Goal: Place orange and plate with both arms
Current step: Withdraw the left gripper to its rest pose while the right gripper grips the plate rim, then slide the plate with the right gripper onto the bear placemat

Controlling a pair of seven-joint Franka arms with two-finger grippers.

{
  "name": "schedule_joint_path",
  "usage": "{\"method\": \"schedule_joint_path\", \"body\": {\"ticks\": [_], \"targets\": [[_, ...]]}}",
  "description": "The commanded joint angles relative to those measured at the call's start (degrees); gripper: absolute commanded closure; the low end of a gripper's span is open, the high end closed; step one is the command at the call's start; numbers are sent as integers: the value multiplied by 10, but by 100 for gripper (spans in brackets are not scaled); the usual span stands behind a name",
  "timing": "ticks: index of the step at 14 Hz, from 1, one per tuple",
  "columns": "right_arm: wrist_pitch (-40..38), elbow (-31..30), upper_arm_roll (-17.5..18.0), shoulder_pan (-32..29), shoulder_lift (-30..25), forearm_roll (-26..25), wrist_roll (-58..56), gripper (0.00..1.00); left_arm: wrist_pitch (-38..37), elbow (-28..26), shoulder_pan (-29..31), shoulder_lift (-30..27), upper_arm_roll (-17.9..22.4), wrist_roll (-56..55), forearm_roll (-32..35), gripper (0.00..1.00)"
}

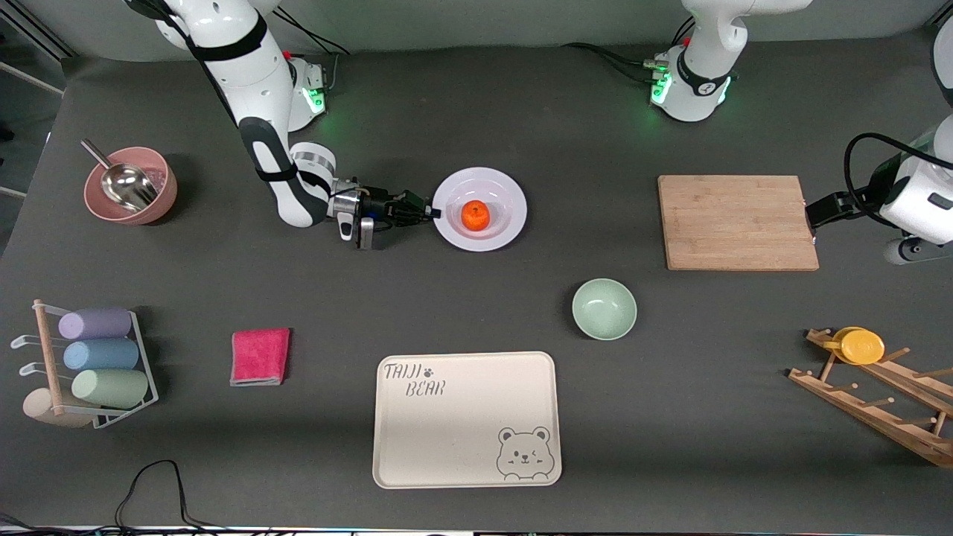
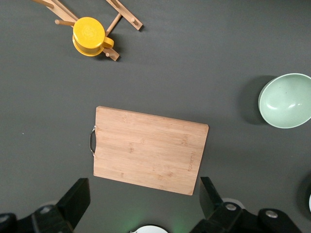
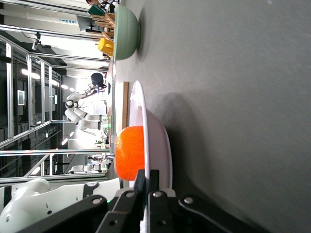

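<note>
On the glossy white plate sits the dimpled orange, the right gripper pinching its nine-o'clock rim, the left gripper spread wide, empty, above the cutting board.

Orange in white plate, mid-table, plate flat

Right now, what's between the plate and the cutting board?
Nothing: the front view shows only bare dark tabletop between the plate, which holds the orange, and the cutting board.

Dark grey table, plate (holding fruit), green bowl, tray, cutting board
</note>
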Motion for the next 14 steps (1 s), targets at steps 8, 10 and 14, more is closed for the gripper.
{"method": "schedule_joint_path", "body": {"ticks": [8,10,14], "targets": [[1,-6,-3,-76,-187,-119,221,100,-5,42,28,41,-3,36,2,0],[1,34,-4,-96,-160,-135,229,100,-3,54,26,63,-3,36,1,0],[-1,199,-7,-146,-47,-190,291,100,1,90,22,137,-3,40,1,0]]}}
